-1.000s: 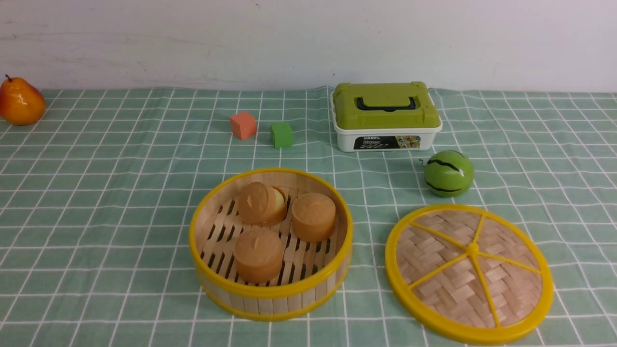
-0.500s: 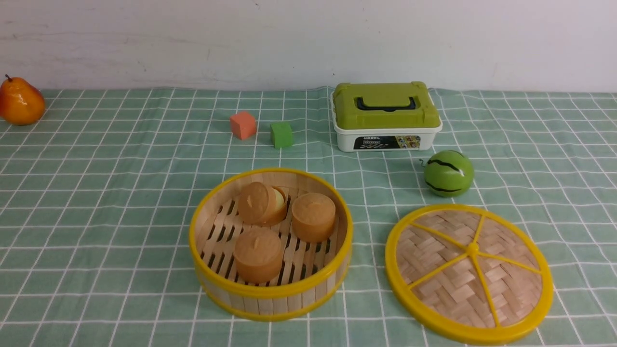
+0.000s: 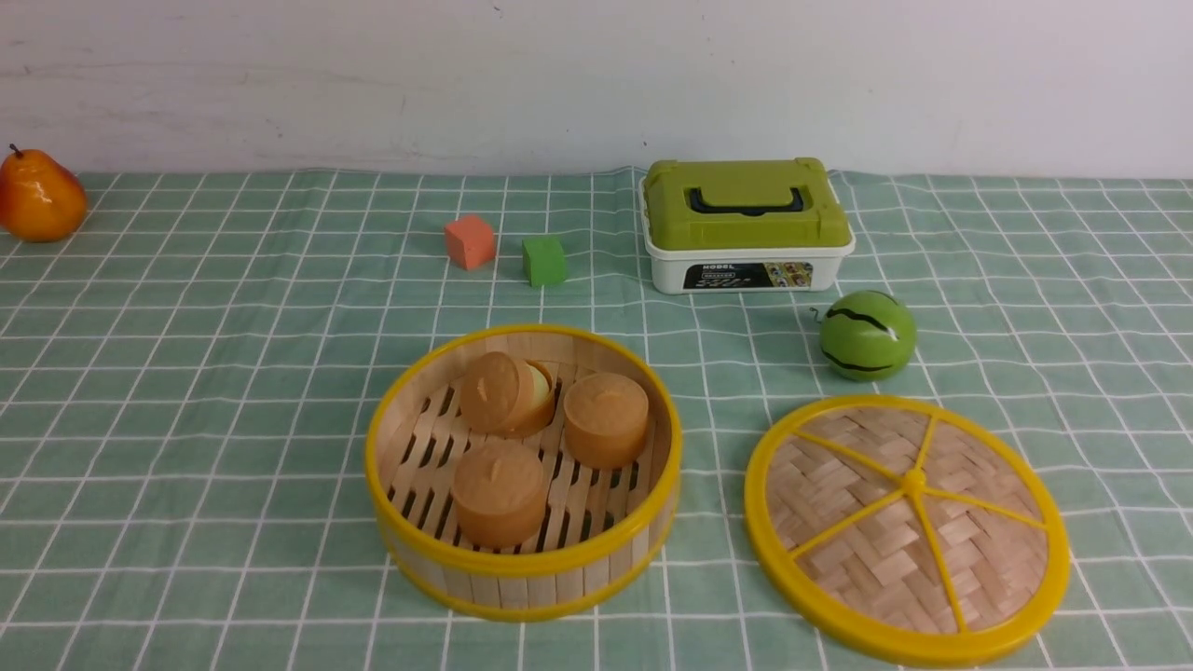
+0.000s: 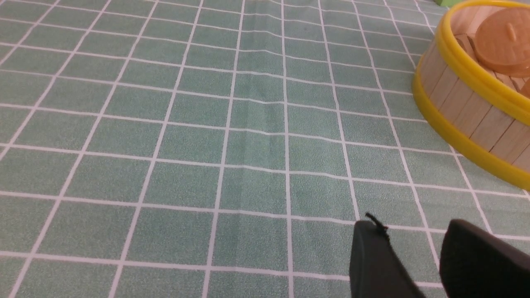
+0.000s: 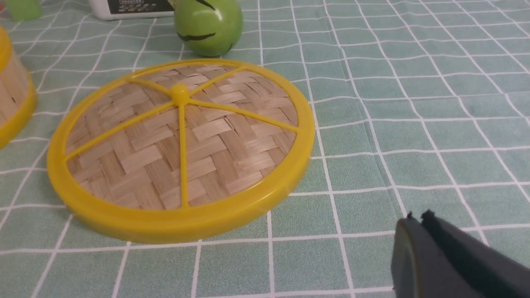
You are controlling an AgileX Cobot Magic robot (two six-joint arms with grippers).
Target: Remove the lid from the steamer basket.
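Note:
The steamer basket [image 3: 522, 570] stands uncovered on the green checked cloth in the front view, with three brown round buns [image 3: 499, 489] inside. To its right the lid [image 3: 904, 527] lies flat on the cloth, apart from the basket. Neither gripper shows in the front view. In the left wrist view my left gripper [image 4: 414, 225] is open and empty, low over bare cloth, with the basket wall [image 4: 468, 103] some way off. In the right wrist view my right gripper [image 5: 418, 217] is shut on nothing, over the cloth beside the lid [image 5: 182, 140], not touching it.
A white box with a green lid [image 3: 746, 224] stands at the back. A green watermelon toy [image 3: 867, 334] sits just behind the lid. An orange cube [image 3: 469, 240] and a green cube [image 3: 544, 259] lie behind the basket. A pear [image 3: 39, 198] is far left.

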